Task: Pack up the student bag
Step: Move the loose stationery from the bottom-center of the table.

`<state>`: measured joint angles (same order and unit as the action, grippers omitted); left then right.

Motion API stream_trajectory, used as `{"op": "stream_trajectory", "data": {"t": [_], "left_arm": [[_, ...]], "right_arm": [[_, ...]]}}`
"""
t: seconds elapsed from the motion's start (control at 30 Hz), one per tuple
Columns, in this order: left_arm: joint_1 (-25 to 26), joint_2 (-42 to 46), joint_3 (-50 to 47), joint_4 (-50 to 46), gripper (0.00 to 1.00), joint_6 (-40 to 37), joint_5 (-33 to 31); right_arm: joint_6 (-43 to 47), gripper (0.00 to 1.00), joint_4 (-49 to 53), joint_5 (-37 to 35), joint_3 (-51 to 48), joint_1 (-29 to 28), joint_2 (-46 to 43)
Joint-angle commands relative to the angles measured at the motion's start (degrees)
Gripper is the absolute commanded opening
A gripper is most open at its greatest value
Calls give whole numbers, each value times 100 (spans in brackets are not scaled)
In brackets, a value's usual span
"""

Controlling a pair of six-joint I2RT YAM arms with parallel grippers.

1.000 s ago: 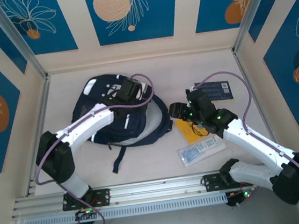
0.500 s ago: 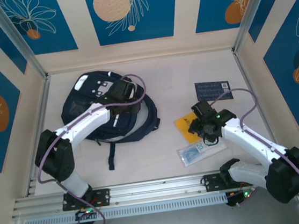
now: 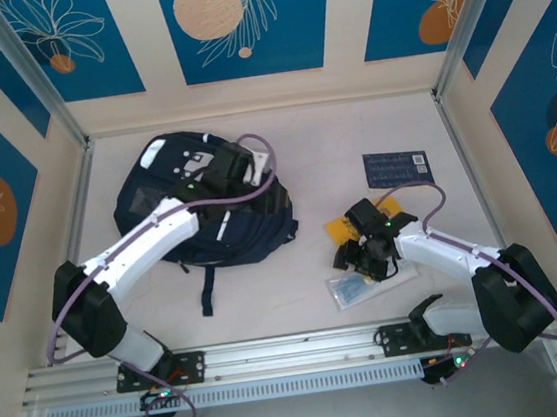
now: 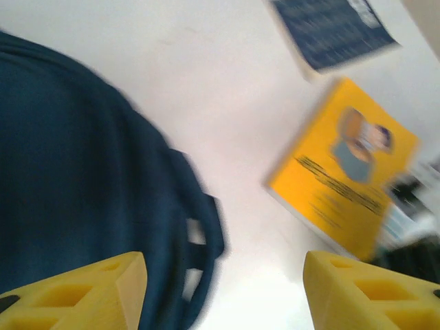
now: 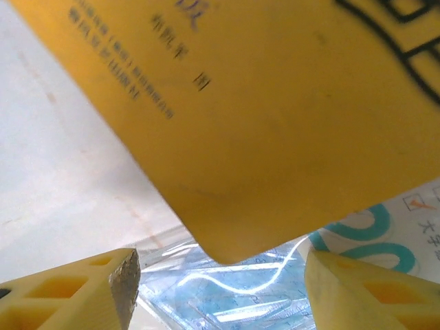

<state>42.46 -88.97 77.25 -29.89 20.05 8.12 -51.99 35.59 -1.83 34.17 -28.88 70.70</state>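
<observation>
student bag (image 3: 164, 216) | navy backpack, white stripes | lying flat, table's left side | unzipped, flap down; arm hides part

Left arm (image 3: 141, 242) and right arm (image 3: 442, 250): I see white shells on the long links and bulky black housings at the joints. A purple cable (image 3: 423, 187) loops off each arm. Small green lights (image 3: 386, 224) glow near the right wrist. Left fingers (image 4: 82, 292) and right fingers (image 5: 69, 292) are yellow blocks with triangular cut-outs.

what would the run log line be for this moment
task: pack student bag | left tool: open, over bag edge | right tool: open, over yellow book corner and clear packet
</observation>
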Motion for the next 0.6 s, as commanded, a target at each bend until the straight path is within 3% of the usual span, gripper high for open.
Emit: {"op": "stream_trajectory", "data": {"t": [0.0,0.2,0.33,0.43,0.57], "left_arm": [[393,-377,-43,-277,61,77,1004],[578,-744,-355,-163,60,373,1215],[575,-912,-386,-350,59,247,1361],[571,-1033,-536,-343,58,230,1593],[575,-1151,-739,-215,57,302,1713]], "right_arm": [[179,65,-740,904,-189,-47,132],[-10,65,-1791,1778,-316,-48,277],[53,65,-1915,2151,-214,-50,175],[268,65,-1178,1684,-62,-38,-193],[282,61,81,347,56,5,-753]]}}
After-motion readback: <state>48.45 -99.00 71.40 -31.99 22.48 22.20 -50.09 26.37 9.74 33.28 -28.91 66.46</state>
